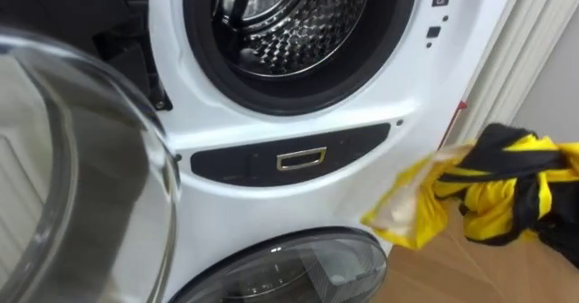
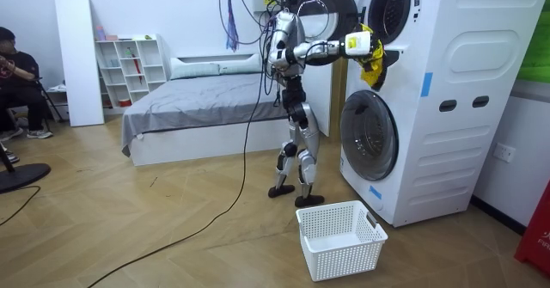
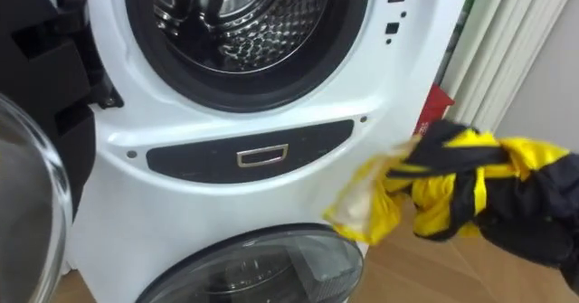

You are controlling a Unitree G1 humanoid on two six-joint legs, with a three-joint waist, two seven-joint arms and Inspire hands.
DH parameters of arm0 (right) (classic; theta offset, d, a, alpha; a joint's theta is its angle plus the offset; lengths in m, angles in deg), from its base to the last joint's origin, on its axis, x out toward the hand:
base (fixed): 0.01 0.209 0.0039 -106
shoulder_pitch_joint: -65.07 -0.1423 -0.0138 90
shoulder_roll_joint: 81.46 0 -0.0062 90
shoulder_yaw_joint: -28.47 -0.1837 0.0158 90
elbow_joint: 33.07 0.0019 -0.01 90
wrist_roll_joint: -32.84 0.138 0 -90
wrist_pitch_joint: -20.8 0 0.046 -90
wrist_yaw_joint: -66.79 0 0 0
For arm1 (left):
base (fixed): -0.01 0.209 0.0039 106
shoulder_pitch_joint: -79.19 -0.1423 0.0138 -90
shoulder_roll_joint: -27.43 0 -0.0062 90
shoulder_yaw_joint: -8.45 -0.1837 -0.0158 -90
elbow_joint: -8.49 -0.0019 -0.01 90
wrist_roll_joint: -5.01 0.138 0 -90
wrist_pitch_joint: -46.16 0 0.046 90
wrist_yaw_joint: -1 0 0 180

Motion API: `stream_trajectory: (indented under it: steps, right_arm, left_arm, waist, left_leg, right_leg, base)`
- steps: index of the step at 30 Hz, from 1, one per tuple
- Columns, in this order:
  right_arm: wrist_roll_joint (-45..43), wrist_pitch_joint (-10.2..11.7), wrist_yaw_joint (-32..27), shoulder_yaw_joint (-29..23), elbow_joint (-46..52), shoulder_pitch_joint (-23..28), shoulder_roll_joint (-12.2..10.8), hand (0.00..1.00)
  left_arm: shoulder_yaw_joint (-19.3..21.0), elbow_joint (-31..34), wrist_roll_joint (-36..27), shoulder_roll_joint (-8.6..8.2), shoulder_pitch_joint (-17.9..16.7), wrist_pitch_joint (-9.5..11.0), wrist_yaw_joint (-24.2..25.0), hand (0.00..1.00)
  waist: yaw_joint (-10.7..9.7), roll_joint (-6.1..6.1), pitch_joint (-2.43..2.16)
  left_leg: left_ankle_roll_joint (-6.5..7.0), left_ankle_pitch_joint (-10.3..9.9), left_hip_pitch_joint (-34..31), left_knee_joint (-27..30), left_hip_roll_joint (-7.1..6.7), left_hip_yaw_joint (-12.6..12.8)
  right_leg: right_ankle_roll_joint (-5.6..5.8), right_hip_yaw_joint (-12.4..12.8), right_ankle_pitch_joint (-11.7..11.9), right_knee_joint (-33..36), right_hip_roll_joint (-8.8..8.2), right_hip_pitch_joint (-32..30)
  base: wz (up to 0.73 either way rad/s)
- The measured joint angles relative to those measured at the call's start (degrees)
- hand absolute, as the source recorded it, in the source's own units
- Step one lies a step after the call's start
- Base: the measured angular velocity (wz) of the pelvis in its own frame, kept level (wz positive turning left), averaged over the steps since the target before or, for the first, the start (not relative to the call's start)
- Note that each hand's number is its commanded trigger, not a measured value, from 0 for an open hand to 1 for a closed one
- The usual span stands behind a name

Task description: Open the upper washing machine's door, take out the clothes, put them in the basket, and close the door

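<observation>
We are seeing the right robot hand [image 2: 351, 44] reaching out level at the end of its arm, just beside the front of the washing machine [image 1: 362, 181]. Cloth is covering it, so we cannot tell whether its fingers are clenching or lying loose. The garment [image 1: 511, 190] is hanging in the air from that hand, outside the machine, to the right of the upper opening and above the floor [image 1: 470, 271]. In the eye views its lower right part is running off the edge, and a dark mass there is too unclear for us to tell cloth from arm. The garment is showing as a crumpled bundle of bright yellow with black bands, a pale blurred flap trailing toward the machine. The drum [image 1: 294, 23] is gaping, its top cut off. The glass door [image 1: 81, 176] is standing wide open at the left, partly out of frame. A white basket [image 2: 339, 236] is sitting on the floor before the lower door [image 1: 289, 271].
</observation>
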Motion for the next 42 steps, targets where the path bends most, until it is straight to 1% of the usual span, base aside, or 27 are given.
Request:
stream_trajectory:
  steps: [4,6,8,9,11,13,15,17,18,19,20,22,25,26,27,28,29,30,31,32,33,34,35,36,38,39,42]
  right_arm:
    - [-2.4,-0.6,-1.2,0.0,-2.8,0.1,0.0,1.0]
    - [-3.1,-0.7,-1.6,0.0,-4.8,0.1,0.0,1.0]
    - [-3.1,-0.7,-2.1,0.1,-6.1,0.0,0.0,1.0]
    - [-3.6,-0.8,-2.5,0.4,-6.5,0.0,0.0,1.0]
    - [-3.7,-0.7,-3.1,1.5,-7.9,-0.6,0.0,1.0]
    - [-3.9,-0.7,-3.3,2.9,-11.0,-1.8,0.0,1.0]
    - [-4.5,-0.7,-4.6,4.8,-15.5,-3.3,-0.1,1.0]
    - [-5.9,-0.7,-6.0,6.6,-18.6,-4.8,-0.1,1.0]
    - [-7.0,-0.7,-6.6,7.7,-20.2,-6.0,-0.1,1.0]
    - [-7.7,-0.7,-7.0,8.3,-20.9,-6.7,-0.1,1.0]
    - [-9.4,-0.6,-7.6,9.5,-23.0,-8.8,-0.1,1.0]
    - [-10.6,-0.2,-10.0,10.4,-26.4,-11.8,0.0,1.0]
    - [-10.7,0.6,-13.3,11.3,-30.3,-13.8,-0.1,1.0]
    - [-11.1,1.0,-14.6,11.4,-32.5,-14.6,-0.2,1.0]
    - [-11.6,1.8,-16.2,12.0,-35.7,-15.8,-0.2,1.0]
    - [-11.7,2.1,-17.8,12.5,-38.7,-16.9,-0.2,1.0]
    - [-11.7,2.1,-18.5,12.6,-40.0,-17.3,-0.2,1.0]
    - [-11.6,2.1,-19.8,13.0,-42.1,-18.4,-0.2,1.0]
    - [-11.7,2.1,-20.3,13.5,-42.9,-19.1,-0.2,1.0]
    - [-11.7,2.7,-20.8,14.7,-44.9,-21.0,-0.2,1.0]
    - [-11.9,3.8,-21.3,16.6,-47.3,-23.1,-0.5,1.0]
    - [-11.9,4.3,-21.5,17.3,-48.0,-23.6,-0.8,1.0]
    - [-11.8,5.4,-21.9,18.2,-48.8,-24.0,-1.1,1.0]
    - [-11.7,5.8,-22.8,18.2,-49.1,-24.0,-1.4,1.0]
    - [-11.4,6.8,-24.6,18.3,-50.1,-24.0,-1.5,1.0]
    - [-11.3,7.8,-25.8,18.4,-51.8,-24.2,-1.5,1.0]
    - [-11.4,8.5,-27.9,18.7,-54.8,-24.5,-1.7,1.0]
  left_arm:
    - [-0.5,-0.1,0.0,0.51,0.4,-1.0,-0.1,0.0]
    - [-0.6,-0.1,0.0,0.75,0.8,-1.2,-0.1,0.0]
    - [-1.5,-0.1,0.0,1.12,1.4,-1.3,-0.1,0.0]
    - [-2.2,-0.2,0.0,1.41,2.0,-1.3,0.0,0.0]
    - [-3.6,-0.3,0.0,1.87,3.1,-1.4,-0.1,0.0]
    - [-5.3,-0.2,0.0,1.92,4.2,-1.4,-0.1,0.0]
    - [-8.0,0.0,-0.5,1.85,5.7,-1.4,0.1,0.0]
    - [-9.6,0.0,-0.6,1.93,7.0,-1.3,0.1,0.0]
    - [-10.3,-0.1,-0.7,1.87,7.6,-1.3,0.2,0.0]
    - [-10.7,-0.1,-0.7,1.82,7.8,-1.3,0.2,0.0]
    - [-10.9,0.0,-0.7,1.54,8.6,-1.3,0.2,0.0]
    - [-12.9,0.4,-0.9,1.03,9.7,-1.2,0.3,0.0]
    - [-14.0,0.8,-2.5,0.7,10.1,-1.0,0.3,0.0]
    - [-14.0,0.8,-2.8,0.64,10.2,-0.9,0.3,0.0]
    - [-14.2,0.8,-2.9,0.64,10.4,-0.9,0.3,0.0]
    - [-15.3,0.9,-2.9,0.6,10.5,-0.9,0.2,0.0]
    - [-16.0,0.9,-3.1,0.49,10.8,-0.8,0.2,0.0]
    - [-17.0,1.0,-4.2,0.1,11.4,-0.6,0.3,0.0]
    - [-17.1,1.1,-4.5,-0.07,11.5,-0.4,0.3,0.0]
    - [-17.3,1.3,-5.1,-0.49,11.4,-0.1,0.3,0.0]
    - [-17.3,1.3,-5.2,-0.77,11.3,-0.1,0.7,0.0]
    - [-17.4,1.3,-5.3,-0.82,11.1,-0.1,1.0,0.0]
    - [-18.0,1.0,-6.3,-0.88,10.7,-0.1,1.3,0.0]
    - [-18.6,0.9,-7.6,-0.88,11.0,-0.1,1.5,0.0]
    - [-19.5,1.2,-8.7,-0.88,11.8,0.0,1.5,0.0]
    - [-19.8,2.0,-9.3,-0.91,12.0,0.1,1.5,0.0]
    - [-20.8,3.1,-9.7,-0.88,12.3,1.4,1.4,0.0]
  waist:
    - [-0.4,-0.01,-0.01]
    - [-0.6,-0.03,0.01]
    - [-0.5,-0.03,0.03]
    - [-0.6,-0.05,0.03]
    - [-1.0,-0.14,0.09]
    - [-1.0,-0.23,0.08]
    - [-1.0,0.11,0.14]
    - [-0.8,0.52,0.13]
    - [-0.5,0.9,0.17]
    - [-0.2,1.05,0.13]
    - [0.1,1.51,0.15]
    - [0.3,3.61,0.23]
    - [0.5,5.3,0.08]
    - [0.8,5.95,0.27]
    - [0.7,6.52,0.41]
    - [0.3,7.1,0.34]
    - [0.0,7.38,0.33]
    - [-0.1,7.89,0.2]
    - [0.1,8.02,0.19]
    - [1.1,8.22,0.27]
    - [1.5,8.36,0.26]
    - [1.6,8.39,0.27]
    - [1.4,8.47,0.28]
    - [1.2,8.59,0.42]
    - [1.0,8.66,0.52]
    - [1.0,8.76,0.52]
    - [1.6,8.85,0.45]
  left_leg:
    - [0.17,0.0,-0.1,0.0,-0.17,1.0]
    - [0.35,0.0,-0.2,0.1,-0.32,2.2]
    - [0.68,-0.2,-1.0,0.8,-0.25,3.5]
    - [0.86,-0.3,-1.9,1.4,-0.3,4.0]
    - [1.22,-0.5,-3.9,2.8,-0.37,4.3]
    - [1.39,-0.5,-5.5,3.1,-0.94,5.1]
    - [2.07,-0.6,-7.7,4.2,-1.31,6.0]
    - [2.56,-0.7,-9.6,5.1,-1.3,6.8]
    - [2.86,-0.8,-10.8,5.8,-1.32,7.6]
    - [2.96,-0.9,-11.4,6.0,-1.29,8.4]
    - [3.62,-1.3,-12.5,6.7,-1.25,9.3]
    - [4.06,-1.5,-14.8,7.9,-1.23,9.7]
    - [4.32,-1.6,-16.2,8.4,-1.34,10.1]
    - [4.57,-1.7,-16.6,8.4,-1.39,10.6]
    - [4.73,-1.8,-16.9,8.5,-1.3,11.2]
    - [4.55,-1.7,-17.5,8.5,-1.2,11.9]
    - [4.45,-1.6,-18.0,8.5,-1.2,12.1]
    - [4.08,-1.4,-18.9,8.4,-1.29,12.9]
    - [3.96,-1.2,-19.5,8.4,-1.48,13.1]
    - [4.17,-0.6,-20.7,8.2,-2.2,12.9]
    - [4.49,-0.3,-22.0,8.4,-2.47,12.5]
    - [4.72,-0.2,-22.5,8.5,-2.61,12.2]
    - [4.96,-0.1,-23.3,8.6,-2.5,12.0]
    - [5.12,-0.1,-23.9,8.8,-2.16,12.4]
    - [5.27,0.1,-24.5,8.9,-2.11,13.0]
    - [5.25,0.2,-24.8,8.9,-2.18,13.0]
    - [5.22,0.4,-25.5,8.9,-2.6,12.2]
  right_leg:
    - [0.29,1.2,0.3,0.1,0.22,-0.3]
    - [0.49,1.9,0.8,0.1,0.28,-0.8]
    - [1.04,2.8,1.2,0.2,0.45,-1.6]
    - [1.49,3.2,1.5,0.4,0.43,-2.3]
    - [1.84,3.5,2.2,0.5,0.13,-3.8]
    - [2.37,4.7,2.7,1.0,0.01,-5.6]
    - [2.99,5.5,3.2,1.3,-0.04,-7.9]
    - [3.18,6.2,3.9,1.3,-0.15,-9.4]
    - [3.45,6.1,4.3,1.4,-0.9,-10.7]
    - [3.47,6.0,4.4,1.6,-1.02,-11.4]
    - [3.68,5.7,4.6,2.0,-1.46,-12.9]
    - [3.87,3.6,4.8,2.1,-2.83,-15.0]
    - [4.09,1.2,4.7,3.5,-4.28,-17.0]
    - [4.2,0.0,4.3,5.4,-4.88,-18.1]
    - [4.09,-0.8,3.2,7.7,-5.6,-19.2]
    - [4.34,-2.1,2.5,9.0,-6.65,-20.6]
    - [4.56,-2.7,2.3,9.4,-7.19,-21.3]
    - [4.63,-3.1,2.2,9.1,-7.66,-22.4]
    - [5.0,-2.9,1.9,8.8,-7.77,-23.1]
    - [5.14,-1.6,2.2,8.0,-7.6,-24.1]
    - [4.67,-0.8,2.9,7.2,-7.07,-24.8]
    - [4.67,-0.4,3.3,6.8,-6.85,-25.0]
    - [4.66,-0.3,4.0,6.1,-6.85,-25.2]
    - [4.68,-0.5,4.2,5.9,-7.02,-25.5]
    - [4.68,-1.0,4.2,6.2,-7.65,-26.3]
    - [4.69,-1.1,4.2,6.3,-7.94,-26.6]
    - [4.77,-0.7,4.3,6.0,-7.72,-27.2]
  base:
    - [-0.13]
    - [-0.27]
    - [-0.29]
    - [-0.25]
    - [-0.19]
    - [-0.21]
    - [-0.18]
    - [-0.2]
    - [-0.23]
    - [-0.29]
    - [-0.27]
    - [-0.09]
    - [0.06]
    - [0.19]
    - [0.43]
    - [0.56]
    - [0.71]
    - [0.51]
    - [0.27]
    - [-0.21]
    - [-0.35]
    - [-0.32]
    - [-0.09]
    - [0.07]
    - [0.19]
    - [0.15]
    - [0.08]
